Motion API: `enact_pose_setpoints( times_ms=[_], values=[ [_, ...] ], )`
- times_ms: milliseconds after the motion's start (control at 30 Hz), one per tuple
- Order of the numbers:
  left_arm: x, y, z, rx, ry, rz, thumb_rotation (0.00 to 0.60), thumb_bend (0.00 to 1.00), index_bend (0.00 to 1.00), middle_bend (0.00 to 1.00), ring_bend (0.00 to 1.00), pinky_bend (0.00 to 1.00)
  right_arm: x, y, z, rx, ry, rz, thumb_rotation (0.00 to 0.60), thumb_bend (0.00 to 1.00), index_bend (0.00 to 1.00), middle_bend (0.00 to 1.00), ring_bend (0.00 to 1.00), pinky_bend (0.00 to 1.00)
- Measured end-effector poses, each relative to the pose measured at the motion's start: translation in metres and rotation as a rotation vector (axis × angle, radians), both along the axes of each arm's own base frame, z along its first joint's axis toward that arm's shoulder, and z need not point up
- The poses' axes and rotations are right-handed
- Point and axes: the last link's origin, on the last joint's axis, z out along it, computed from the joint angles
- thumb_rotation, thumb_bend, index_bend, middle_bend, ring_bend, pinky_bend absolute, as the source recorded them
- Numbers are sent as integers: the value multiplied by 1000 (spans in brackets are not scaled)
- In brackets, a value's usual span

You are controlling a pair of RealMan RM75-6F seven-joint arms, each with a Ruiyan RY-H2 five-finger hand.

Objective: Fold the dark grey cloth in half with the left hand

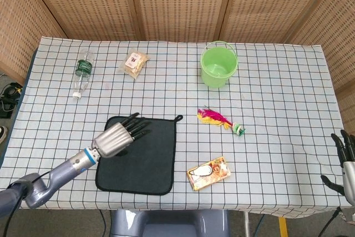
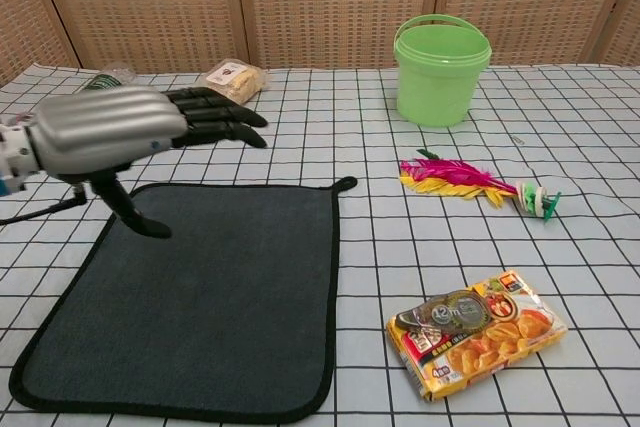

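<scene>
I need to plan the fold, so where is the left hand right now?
In the head view the left hand is above the far-left part of the grey cloth, fingers spread toward the bucket; the chest view shows it raised, holding nothing.

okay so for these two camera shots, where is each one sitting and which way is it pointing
Head view: high above the near table edge, angled steeply down; it takes in the whole checked table, the left hand and arm over the dark grey cloth, and the right hand at the right edge.
Chest view: low at the near edge, looking across toward the wicker screen; only the left hand shows.
Both share the cloth, green bucket, feather toy and snack packet.
</scene>
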Motion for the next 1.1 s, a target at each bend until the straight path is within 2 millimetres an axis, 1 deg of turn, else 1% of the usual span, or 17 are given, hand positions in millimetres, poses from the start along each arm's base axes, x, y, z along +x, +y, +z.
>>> enact_pose_setpoints(
  times_ms=[100,267,367,500,600,767,1100],
  values=[
    [17,8,-21,-60,36,-68,600,325,254,0,0,0,-2,-1,0,-6,4,-12,600,0,0,0,0,0],
    [40,13,-53,-120,92,-145,600,357,301,0,0,0,-4,-1,2,-14,4,-25,600,0,0,0,0,0],
    [49,14,-65,-133,119,-170,600,382,316,0,0,0,-5,-1,3,-15,1,-29,600,0,0,0,0,0],
    [60,15,-80,-136,160,-198,600,379,326,0,0,0,-6,-1,4,-15,-6,-31,600,0,0,0,0,0],
    [65,15,-88,-127,177,-207,600,380,336,0,0,0,-7,-1,5,-13,-12,-35,600,0,0,0,0,0],
    [66,13,-98,-124,193,-205,600,381,343,0,0,0,-8,-1,7,-12,-18,-40,600,0,0,0,0,0],
    [65,15,-107,-113,214,-194,600,392,348,0,0,0,-8,0,9,-16,-26,-41,600,0,0,0,0,0]
  ],
)
